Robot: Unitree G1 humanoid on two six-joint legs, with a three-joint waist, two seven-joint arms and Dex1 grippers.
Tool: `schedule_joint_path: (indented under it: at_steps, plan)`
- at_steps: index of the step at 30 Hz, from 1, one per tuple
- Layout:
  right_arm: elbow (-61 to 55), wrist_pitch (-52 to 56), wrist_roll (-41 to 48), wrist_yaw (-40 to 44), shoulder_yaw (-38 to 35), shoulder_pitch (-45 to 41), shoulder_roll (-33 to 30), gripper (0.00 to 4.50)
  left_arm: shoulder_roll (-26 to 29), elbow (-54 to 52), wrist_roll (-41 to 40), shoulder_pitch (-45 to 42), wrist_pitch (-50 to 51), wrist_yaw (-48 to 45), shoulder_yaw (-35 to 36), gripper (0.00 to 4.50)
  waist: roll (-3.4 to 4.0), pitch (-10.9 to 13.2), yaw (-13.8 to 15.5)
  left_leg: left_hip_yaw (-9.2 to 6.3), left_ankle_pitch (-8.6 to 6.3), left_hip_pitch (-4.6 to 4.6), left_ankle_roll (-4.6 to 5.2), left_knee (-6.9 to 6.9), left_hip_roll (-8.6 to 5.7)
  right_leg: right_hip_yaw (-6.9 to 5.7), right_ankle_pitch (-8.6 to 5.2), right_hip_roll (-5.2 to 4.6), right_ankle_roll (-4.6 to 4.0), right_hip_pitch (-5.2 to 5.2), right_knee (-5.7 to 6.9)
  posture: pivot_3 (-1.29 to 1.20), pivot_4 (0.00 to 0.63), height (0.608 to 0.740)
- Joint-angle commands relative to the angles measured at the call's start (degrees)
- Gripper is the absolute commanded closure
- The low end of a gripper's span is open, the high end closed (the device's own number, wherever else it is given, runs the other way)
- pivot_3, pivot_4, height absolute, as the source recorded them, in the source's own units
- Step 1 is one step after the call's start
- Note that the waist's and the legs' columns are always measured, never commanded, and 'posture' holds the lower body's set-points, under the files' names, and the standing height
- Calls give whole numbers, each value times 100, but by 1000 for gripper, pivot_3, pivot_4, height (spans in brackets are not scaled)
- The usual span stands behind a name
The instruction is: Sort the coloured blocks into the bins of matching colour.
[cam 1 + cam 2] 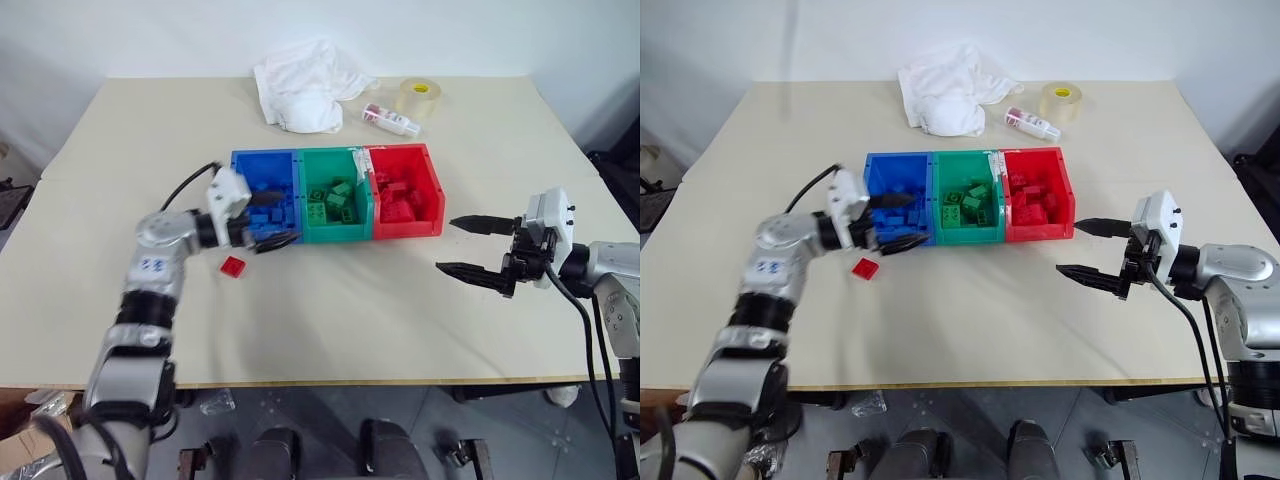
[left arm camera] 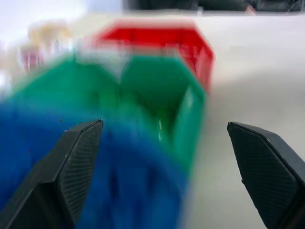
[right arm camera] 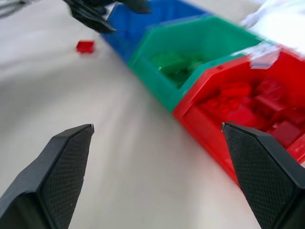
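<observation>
**One red brick left on the table**

A lone red block (image 1: 232,265) lies on the table (image 1: 330,310), just in front of the blue bin (image 1: 262,165). It is judged light, rigid and slick, best pinched across its flat sides. The left gripper (image 1: 268,222) and right gripper (image 1: 468,246) are both spread wide, nothing held.

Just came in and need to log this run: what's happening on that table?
A robot is sorting toy bricks by colour into three joined bins, which already hold matching bricks. One red brick lies loose on the table. The left gripper, open and empty, is at the blue bin; the right gripper hovers open beside the red bin.
</observation>
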Motion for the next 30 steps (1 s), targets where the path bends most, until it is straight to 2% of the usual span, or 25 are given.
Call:
schedule_joint_path:
  at_steps: [1,6,10,13,21,25,30]
  plan:
    - [345,-254,-142,544,177,-330,-189,0,588,-1514,-556,929,557,-120,541,55,0,0,14,-4,0,0,0,1,-2,1,0,-3,0,2,1,0,150,740]
    - [906,-471,-95,1437,362,-708,-245,0,1393,-2594,-887,3087,932,-91,1687,55,2,-1,1,-18,-1,2,-1,-4,-3,7,-1,-4,-2,11,-14,0,150,740]
    - [1242,-631,-128,1909,431,-831,-307,0,1585,-2774,-1089,4046,913,-51,2381,55,2,0,106,-22,-2,3,-3,1,1,3,-3,-4,-6,18,-20,0,150,740]
    - [1359,-687,-88,2012,477,-901,-304,0,1654,-2723,-1140,4408,890,-29,2639,55,2,0,168,-21,-2,3,-3,6,-1,7,-3,-6,-6,23,-27,0,150,740]
    - [1290,-672,-73,1841,493,-887,-250,0,1552,-2685,-1124,4200,898,213,2285,55,3,0,143,-21,-4,3,-6,2,-2,5,-3,-5,-6,20,-24,0,150,740]
    - [1111,-630,-51,1638,421,-739,-230,0,1236,-2504,-927,3484,823,480,1533,55,3,0,166,-19,-4,3,-6,3,-2,4,-3,-5,-6,19,-21,0,150,740]
    - [776,-525,22,1398,293,-481,-199,0,607,-1657,-338,2407,511,859,576,55,3,0,163,-17,-4,3,-5,8,-10,1,-2,-6,-5,18,-8,0,150,740]
